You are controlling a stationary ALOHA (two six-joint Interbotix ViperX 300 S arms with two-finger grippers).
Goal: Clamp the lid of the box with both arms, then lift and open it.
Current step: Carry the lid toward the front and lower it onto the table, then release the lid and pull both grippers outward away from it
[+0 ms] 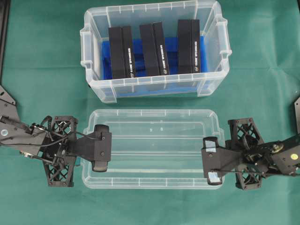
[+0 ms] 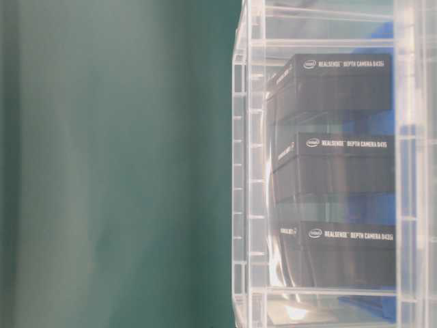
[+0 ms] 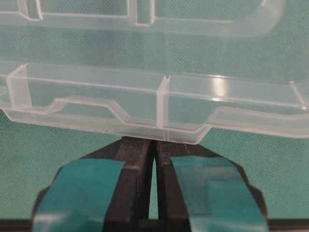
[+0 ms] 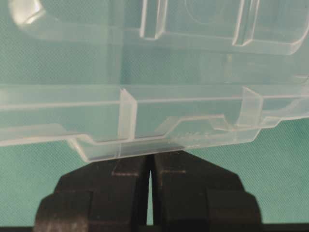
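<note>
The box (image 1: 154, 90) stands uncovered at the back, with three black blocks (image 1: 122, 51) upright on a blue liner (image 1: 137, 47); the table-level view shows its wall (image 2: 249, 171) too. The clear lid (image 1: 154, 140) lies level in front of the box, apart from it. My left gripper (image 1: 101, 147) is shut on the lid's left end tab, and the left wrist view shows the gripper (image 3: 155, 141) pinching the lid (image 3: 96, 92). My right gripper (image 1: 212, 161) is shut on the right end tab, and the right wrist view has the gripper (image 4: 150, 158) closed under the lid (image 4: 183, 106). I cannot tell whether the lid touches the cloth.
A green cloth (image 1: 42, 75) covers the table. A black frame post (image 1: 3, 28) runs along the far left edge. The arm bases sit at the left (image 1: 7, 101) and right (image 1: 296, 110) edges.
</note>
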